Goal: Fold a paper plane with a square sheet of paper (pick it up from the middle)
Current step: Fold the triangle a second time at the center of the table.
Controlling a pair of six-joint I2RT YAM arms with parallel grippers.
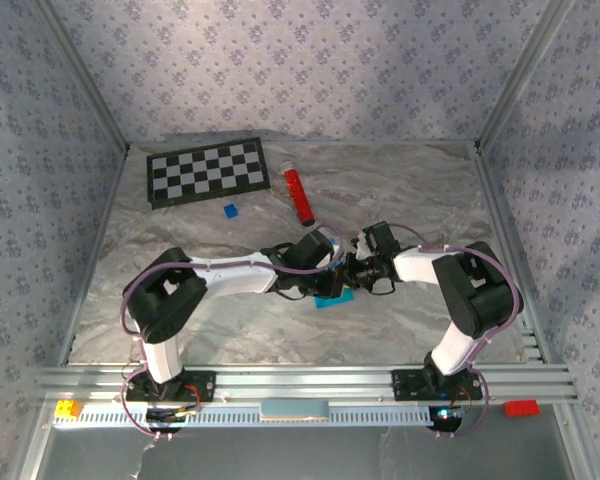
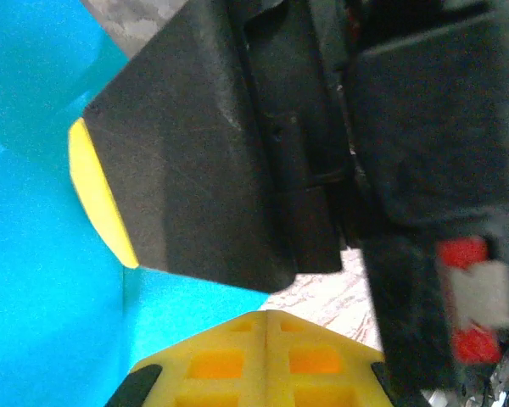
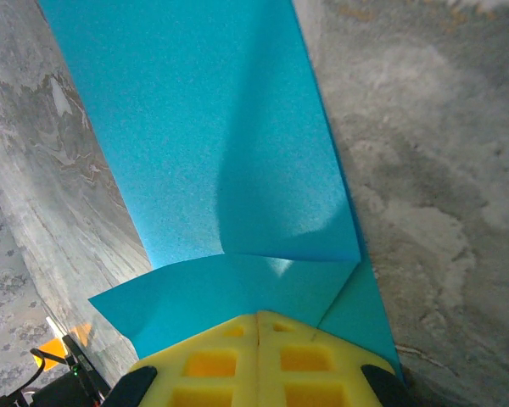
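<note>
Thin cyan-blue paper sheet (image 3: 212, 144), folded into a long strip, is seen lying mid-table on the grey marbled table cover (image 3: 433, 170). Its long axis is directed away from the right gripper (image 3: 259, 343); a pointed end cannot be told. Right gripper and left gripper (image 2: 267, 343) jaws are closed, and a pinch on the paper cannot be confirmed.

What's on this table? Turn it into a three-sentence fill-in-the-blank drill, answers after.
The red tube lies just right of the ____ board.
The small dark-blue block sits ____ of the red tube.
The right fingers are ____, their tips at the folded blue paper.
Missing words: checkered; left; shut.
</note>
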